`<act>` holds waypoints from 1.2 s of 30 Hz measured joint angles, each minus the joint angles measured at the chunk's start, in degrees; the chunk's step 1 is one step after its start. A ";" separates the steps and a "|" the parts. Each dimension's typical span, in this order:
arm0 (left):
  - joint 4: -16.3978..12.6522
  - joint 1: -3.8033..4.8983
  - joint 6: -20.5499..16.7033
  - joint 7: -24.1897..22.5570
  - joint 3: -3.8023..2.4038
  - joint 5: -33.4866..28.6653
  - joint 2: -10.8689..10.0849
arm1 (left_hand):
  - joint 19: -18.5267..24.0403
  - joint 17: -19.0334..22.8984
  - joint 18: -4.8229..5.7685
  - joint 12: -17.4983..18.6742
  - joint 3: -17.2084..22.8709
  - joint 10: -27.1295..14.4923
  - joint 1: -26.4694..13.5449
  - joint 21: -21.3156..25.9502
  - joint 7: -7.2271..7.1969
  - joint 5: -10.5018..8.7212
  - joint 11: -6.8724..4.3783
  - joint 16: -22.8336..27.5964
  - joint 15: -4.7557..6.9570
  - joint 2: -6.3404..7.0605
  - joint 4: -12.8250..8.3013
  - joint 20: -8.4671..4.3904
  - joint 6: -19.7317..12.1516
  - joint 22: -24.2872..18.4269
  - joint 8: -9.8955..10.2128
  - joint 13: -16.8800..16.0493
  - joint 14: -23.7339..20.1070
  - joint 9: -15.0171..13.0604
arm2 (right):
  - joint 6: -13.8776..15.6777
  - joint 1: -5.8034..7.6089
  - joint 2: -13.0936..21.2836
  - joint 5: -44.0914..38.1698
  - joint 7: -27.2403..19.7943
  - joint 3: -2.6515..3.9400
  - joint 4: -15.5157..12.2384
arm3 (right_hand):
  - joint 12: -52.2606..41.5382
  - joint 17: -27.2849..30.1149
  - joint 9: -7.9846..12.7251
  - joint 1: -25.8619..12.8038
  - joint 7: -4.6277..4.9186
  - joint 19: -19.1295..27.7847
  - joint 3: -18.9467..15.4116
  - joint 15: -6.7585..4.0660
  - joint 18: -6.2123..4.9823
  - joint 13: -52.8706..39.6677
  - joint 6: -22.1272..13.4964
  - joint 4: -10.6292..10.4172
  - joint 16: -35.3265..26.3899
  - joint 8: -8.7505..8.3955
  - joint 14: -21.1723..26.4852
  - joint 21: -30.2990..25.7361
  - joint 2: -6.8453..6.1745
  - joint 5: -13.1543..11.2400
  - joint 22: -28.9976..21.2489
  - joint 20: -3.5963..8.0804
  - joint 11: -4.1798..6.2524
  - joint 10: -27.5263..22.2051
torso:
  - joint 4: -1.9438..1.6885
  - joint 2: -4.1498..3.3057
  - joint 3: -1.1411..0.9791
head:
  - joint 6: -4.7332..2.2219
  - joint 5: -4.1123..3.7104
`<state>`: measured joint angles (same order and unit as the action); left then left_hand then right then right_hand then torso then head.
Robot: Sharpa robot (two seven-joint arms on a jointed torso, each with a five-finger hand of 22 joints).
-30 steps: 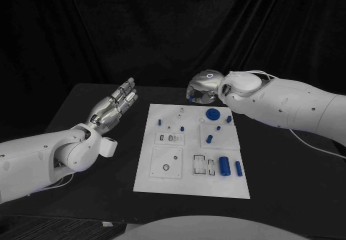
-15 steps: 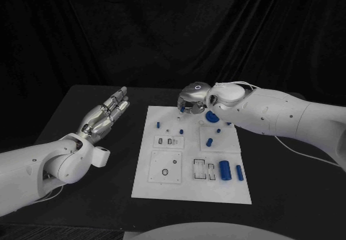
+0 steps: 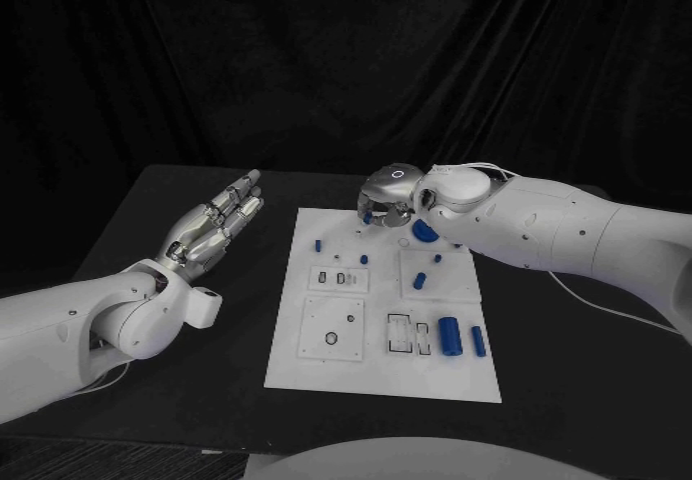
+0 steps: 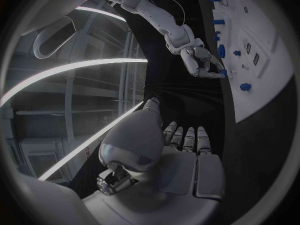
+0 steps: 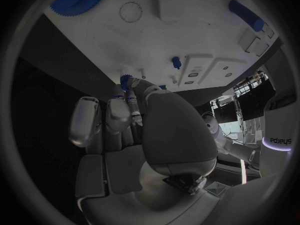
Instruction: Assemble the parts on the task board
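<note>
The white task board (image 3: 378, 372) lies in the middle of the table with small blue parts on it. My right hand (image 3: 387, 200) hangs over the board's far edge, fingers curled down, just left of the large blue gear (image 3: 426, 233). In the right wrist view its thumb and fingers (image 5: 119, 102) pinch a small blue gear (image 5: 127, 80) close above the board's edge (image 5: 94, 40). My left hand (image 3: 216, 220) is raised left of the board, flat, fingers straight and together, holding nothing. The left wrist view shows the right hand (image 4: 200, 62) at the board's edge.
Two blue cylinders (image 3: 449, 335) (image 3: 477, 340) lie at the board's near right. A blue peg (image 3: 418, 280) stands mid-board, with smaller pegs toward the far left. Recessed slots (image 3: 407, 333) and a round hole (image 3: 330, 340) sit near the front. Black table surrounds the board.
My right hand has moved left and down to the board's far edge, then held still. The left hand has stayed raised and flat. The head camera has shifted slightly.
</note>
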<state>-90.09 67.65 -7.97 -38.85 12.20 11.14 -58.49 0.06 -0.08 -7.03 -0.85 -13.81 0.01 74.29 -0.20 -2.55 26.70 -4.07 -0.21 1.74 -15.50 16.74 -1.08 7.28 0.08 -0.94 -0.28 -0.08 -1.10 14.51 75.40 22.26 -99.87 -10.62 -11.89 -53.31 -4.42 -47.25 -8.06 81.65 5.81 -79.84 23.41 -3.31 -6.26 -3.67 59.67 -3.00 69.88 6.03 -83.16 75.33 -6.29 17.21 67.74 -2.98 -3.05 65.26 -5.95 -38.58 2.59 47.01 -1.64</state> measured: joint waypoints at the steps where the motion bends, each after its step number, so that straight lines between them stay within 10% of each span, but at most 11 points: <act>1: 0.04 0.00 0.11 0.00 0.00 0.02 0.04 | 0.00 0.00 0.00 0.00 0.00 0.11 0.11 0.00 0.00 0.00 0.11 0.00 0.00 -0.11 0.00 0.00 0.00 0.00 0.00 0.00 0.00 0.00 | 0.00 -0.01 -0.01 0.00 0.03 0.00 0.01 | 0.00 0.00 0.00 0.00 0.00 0.00 0.09 0.00 0.00 0.00 0.00 -0.09 0.00 0.00 0.00 0.00 0.00 0.00 0.00 0.00 0.00 0.00 | 0.02 0.08 0.04 | 0.09 0.00; 36: 1.21 0.00 3.14 0.00 0.01 0.24 1.03 | -0.02 0.03 -0.03 0.01 0.00 0.14 0.22 0.00 1.36 0.44 0.96 0.00 0.00 -0.22 0.00 0.84 1.37 0.02 -0.23 -0.01 0.00 -0.22 | 1.15 -1.18 -3.64 0.00 0.73 0.02 5.35 | 0.51 0.12 0.00 0.00 0.20 0.20 0.48 0.20 0.00 0.05 -0.20 -0.16 -0.21 -0.33 0.20 0.00 0.00 0.27 -0.03 -0.21 0.00 0.00 | 0.26 0.88 0.47 | 1.27 -0.16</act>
<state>-88.87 67.65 -4.83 -38.85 12.21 11.38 -57.46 0.04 -0.05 -7.06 -0.84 -13.81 0.15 74.51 -0.20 -1.18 27.14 -3.11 -0.21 1.74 -15.72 16.74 -0.24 8.65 0.09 -1.18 -0.29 -0.08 -1.32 15.65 74.22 18.62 -99.87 -9.89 -11.87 -47.95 -3.91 -47.13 -8.06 81.65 6.01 -79.64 23.89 -3.12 -6.26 -3.62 59.47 -3.16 69.67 5.70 -82.97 75.33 -6.29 17.48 67.72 -3.19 -3.05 65.26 -5.70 -37.71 3.07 48.28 -1.81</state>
